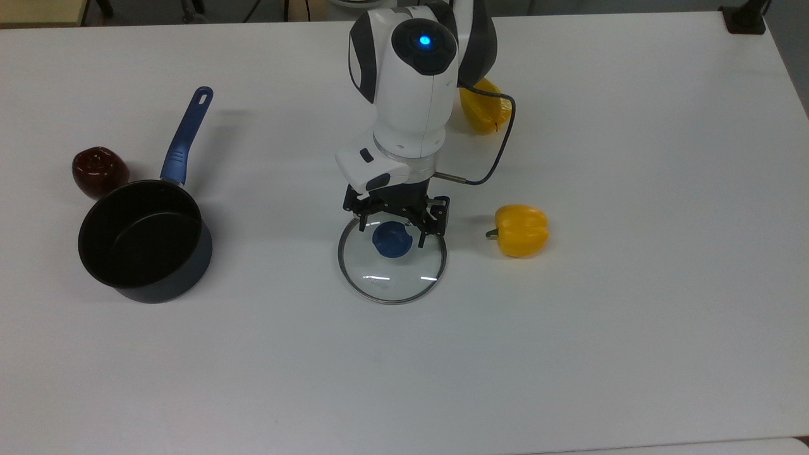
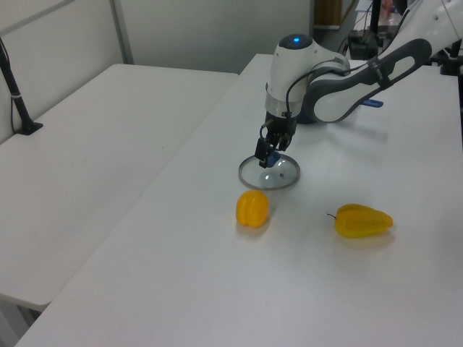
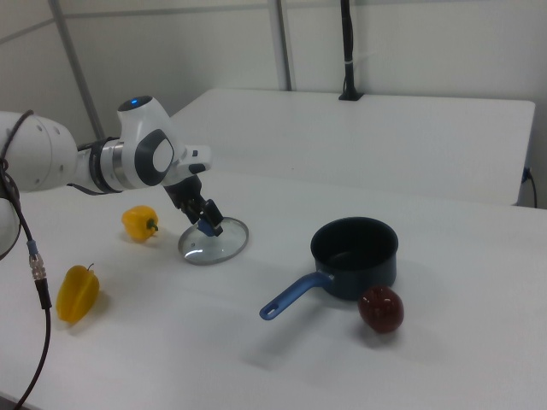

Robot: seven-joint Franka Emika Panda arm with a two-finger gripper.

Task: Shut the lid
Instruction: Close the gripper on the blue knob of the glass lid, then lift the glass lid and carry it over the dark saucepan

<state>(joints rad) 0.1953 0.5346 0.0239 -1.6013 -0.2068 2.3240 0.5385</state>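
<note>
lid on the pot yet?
No. In the top view the lid lies flat on the table, apart from the open pot off to the top view's left.

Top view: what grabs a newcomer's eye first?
The white arm, its claw poised over the blue knob of the glass lid lying flat mid-table. At the top view's left stands the open dark pot with a blue handle, a dark red apple beside it. Two yellow peppers lie at the top view's right of the arm.
</note>
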